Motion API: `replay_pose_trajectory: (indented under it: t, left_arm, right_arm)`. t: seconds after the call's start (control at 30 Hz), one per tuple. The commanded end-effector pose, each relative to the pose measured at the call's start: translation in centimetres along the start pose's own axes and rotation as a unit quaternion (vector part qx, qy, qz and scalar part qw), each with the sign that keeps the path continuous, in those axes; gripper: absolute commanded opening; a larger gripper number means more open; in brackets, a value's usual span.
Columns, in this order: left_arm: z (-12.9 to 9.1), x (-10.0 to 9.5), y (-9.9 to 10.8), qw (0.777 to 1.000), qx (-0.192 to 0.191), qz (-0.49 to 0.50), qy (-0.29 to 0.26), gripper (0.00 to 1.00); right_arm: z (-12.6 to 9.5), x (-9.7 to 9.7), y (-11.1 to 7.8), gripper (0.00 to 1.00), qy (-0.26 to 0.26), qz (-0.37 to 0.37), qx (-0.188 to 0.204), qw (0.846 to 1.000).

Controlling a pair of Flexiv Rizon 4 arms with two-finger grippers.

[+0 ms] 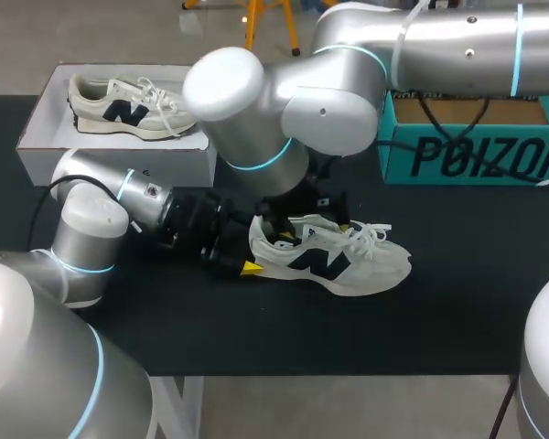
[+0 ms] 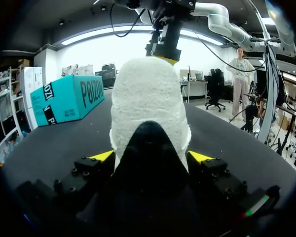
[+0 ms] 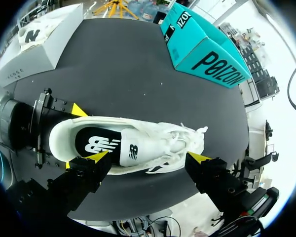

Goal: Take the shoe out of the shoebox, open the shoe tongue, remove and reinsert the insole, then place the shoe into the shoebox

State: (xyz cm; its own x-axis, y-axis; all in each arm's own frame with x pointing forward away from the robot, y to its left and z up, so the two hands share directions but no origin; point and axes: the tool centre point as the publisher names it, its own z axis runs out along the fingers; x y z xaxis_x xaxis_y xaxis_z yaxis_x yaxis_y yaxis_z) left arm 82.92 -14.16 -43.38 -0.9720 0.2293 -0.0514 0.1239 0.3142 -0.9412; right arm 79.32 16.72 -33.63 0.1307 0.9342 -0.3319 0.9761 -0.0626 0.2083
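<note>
A white shoe (image 1: 339, 263) with a dark logo lies on its sole on the black table, toe to the right. My left gripper (image 1: 250, 258) is shut on its heel; in the left wrist view the heel (image 2: 148, 113) fills the gap between the yellow tips of that gripper (image 2: 151, 157). My right gripper (image 3: 147, 158) hangs open above the shoe's opening, touching nothing. Below it show the black insole (image 3: 96, 143) and the white tongue (image 3: 134, 150). In the head view the right gripper (image 1: 304, 215) is mostly hidden under its wrist.
A white shoebox (image 1: 37, 128) at the back left holds a second shoe (image 1: 128, 105). A teal box (image 1: 476, 151) stands at the back right. Bare black table lies in front of the shoe and to its right.
</note>
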Motion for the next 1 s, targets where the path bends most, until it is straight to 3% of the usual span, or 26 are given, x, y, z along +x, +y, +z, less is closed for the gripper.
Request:
replay_pose_trajectory:
  t: [0.03, 0.27, 0.7, 0.93, 0.97, 1.0]
  left_arm:
    - [0.2, -0.2, 0.1, 1.000, -0.001, -0.001, 0.002, 0.00]
    - [0.2, -0.2, 0.1, 1.000, -0.001, -0.001, 0.002, 0.00]
    - [0.2, -0.2, 0.1, 1.000, -0.001, -0.001, 0.002, 0.00]
    - [0.2, -0.2, 0.1, 1.000, -0.001, -0.001, 0.002, 0.00]
    - [0.2, -0.2, 0.1, 1.000, -0.001, -0.001, 0.002, 0.00]
    - [0.2, -0.2, 0.1, 1.000, -0.001, -0.001, 0.002, 0.00]
  right_arm:
    - [1.2, 1.1, -0.5, 1.00, -0.031, 0.007, -0.006, 0.999]
    - [2.6, 1.3, -0.1, 1.00, -0.046, 0.001, -0.011, 0.999]
    - [4.8, -1.0, 0.4, 1.00, -0.074, -0.001, 0.000, 0.997]
    - [4.0, -1.7, 0.6, 1.00, -0.071, 0.000, -0.006, 0.997]
    - [3.9, -1.7, 0.6, 0.78, -0.069, -0.001, -0.007, 0.998]
    - [3.9, -1.8, 0.6, 0.47, -0.068, -0.001, -0.007, 0.998]
